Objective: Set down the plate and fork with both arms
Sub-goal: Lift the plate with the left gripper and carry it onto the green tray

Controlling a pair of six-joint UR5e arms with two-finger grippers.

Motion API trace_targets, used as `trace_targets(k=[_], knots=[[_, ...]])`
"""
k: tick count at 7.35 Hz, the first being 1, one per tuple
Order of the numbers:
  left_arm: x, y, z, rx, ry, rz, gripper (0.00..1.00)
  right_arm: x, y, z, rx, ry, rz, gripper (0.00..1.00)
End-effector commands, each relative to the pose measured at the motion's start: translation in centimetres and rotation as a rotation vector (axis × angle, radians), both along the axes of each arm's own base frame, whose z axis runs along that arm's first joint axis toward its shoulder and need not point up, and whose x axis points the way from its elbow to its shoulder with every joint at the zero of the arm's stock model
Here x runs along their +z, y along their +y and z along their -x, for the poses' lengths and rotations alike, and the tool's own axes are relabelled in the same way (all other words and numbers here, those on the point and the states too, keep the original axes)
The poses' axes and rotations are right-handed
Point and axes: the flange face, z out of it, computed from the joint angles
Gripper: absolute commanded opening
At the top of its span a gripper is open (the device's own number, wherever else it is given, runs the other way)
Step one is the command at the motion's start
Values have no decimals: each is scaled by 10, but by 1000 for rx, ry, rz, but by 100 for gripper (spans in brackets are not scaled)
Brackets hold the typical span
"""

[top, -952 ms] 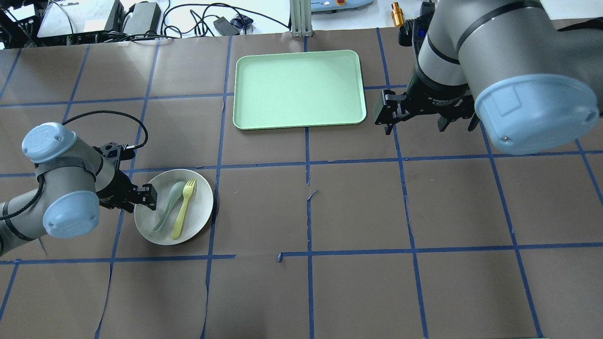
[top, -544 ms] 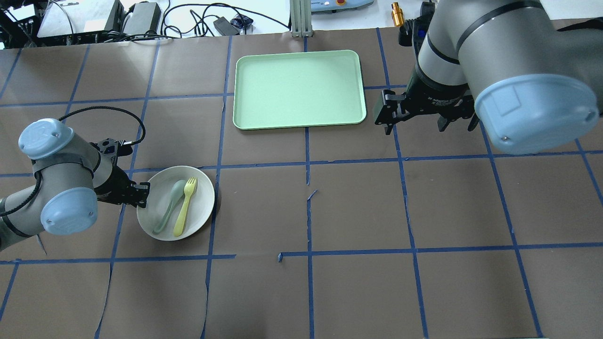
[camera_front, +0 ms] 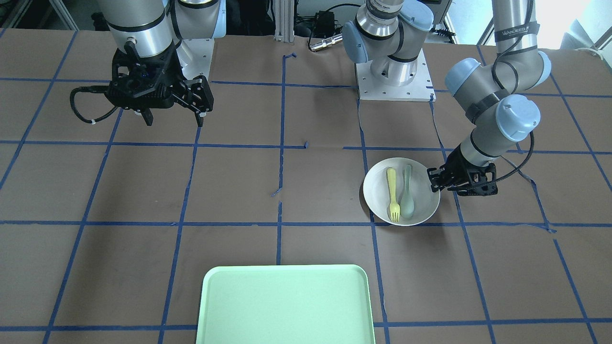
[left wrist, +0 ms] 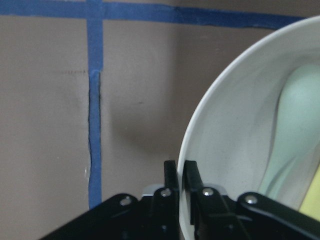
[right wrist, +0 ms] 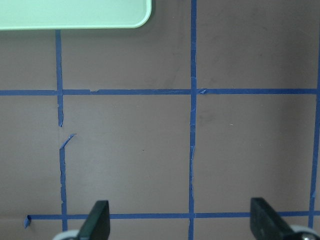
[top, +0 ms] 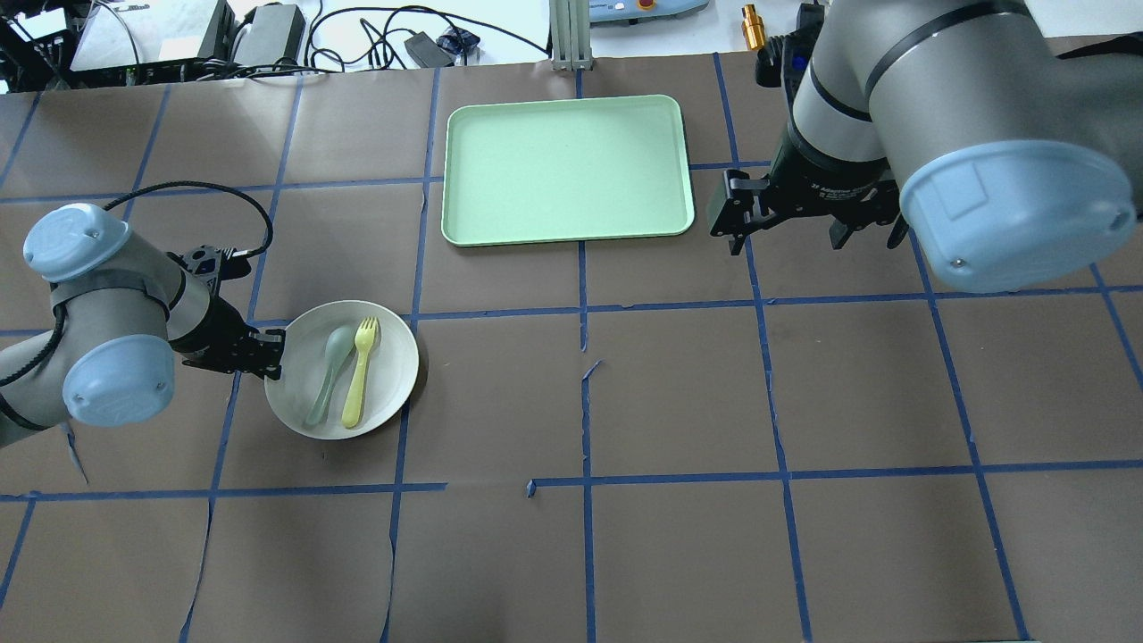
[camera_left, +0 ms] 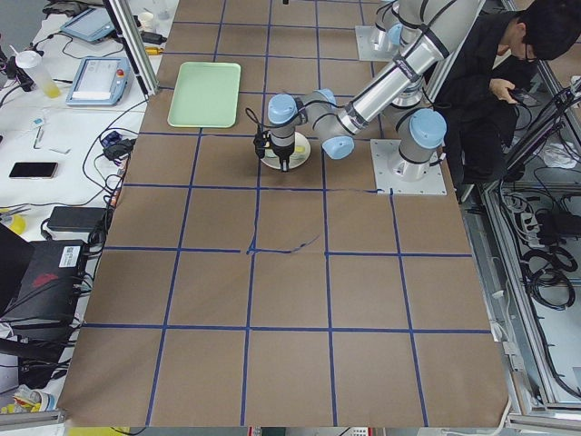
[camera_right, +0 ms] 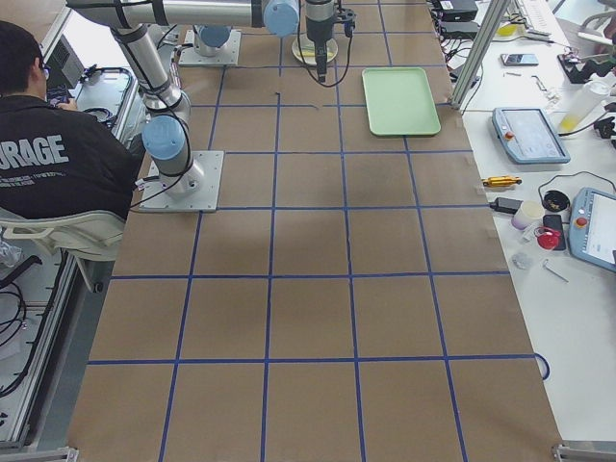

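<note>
The off-white plate [top: 393,357] is at the table's left, with the pale-yellow fork [top: 361,371] and a grey-green spoon [top: 326,371] lying side by side in it. My left gripper [top: 272,354] is shut on the plate's left rim. The left wrist view shows its fingers [left wrist: 172,175] pinching the rim of the plate [left wrist: 235,125], whose shadow falls on the table beside it. From the front, the plate [camera_front: 377,191], fork [camera_front: 392,191] and left gripper [camera_front: 434,180] show the same hold. My right gripper [top: 786,234] is open and empty, hanging above the table to the right of the tray.
A mint-green rectangular tray [top: 567,170] lies at the far middle of the table, nothing in it; its corner shows in the right wrist view [right wrist: 75,12]. Blue tape lines grid the brown table. Cables and boxes sit beyond the far edge.
The plate, with fork and spoon in it, has shifted a little to the right and away from the robot in my left gripper. The right arm has not moved.
</note>
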Motion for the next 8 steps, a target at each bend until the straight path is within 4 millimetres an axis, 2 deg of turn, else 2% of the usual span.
trace_targets(k=[1,3,4,6,8], knots=[[37,-40,8,35,165,5,0,0,0,0,0,-1,-1,100],[66,-81,57,84,209,49,0,0,0,0,0,0,-1,100],[73,-107,75,105,216,39,0,0,0,0,0,0,1,100],[72,-171,129,128,213,40,0,0,0,0,0,0,-1,100],[60,-238,160,166,265,60,0,0,0,0,0,0,-1,100]])
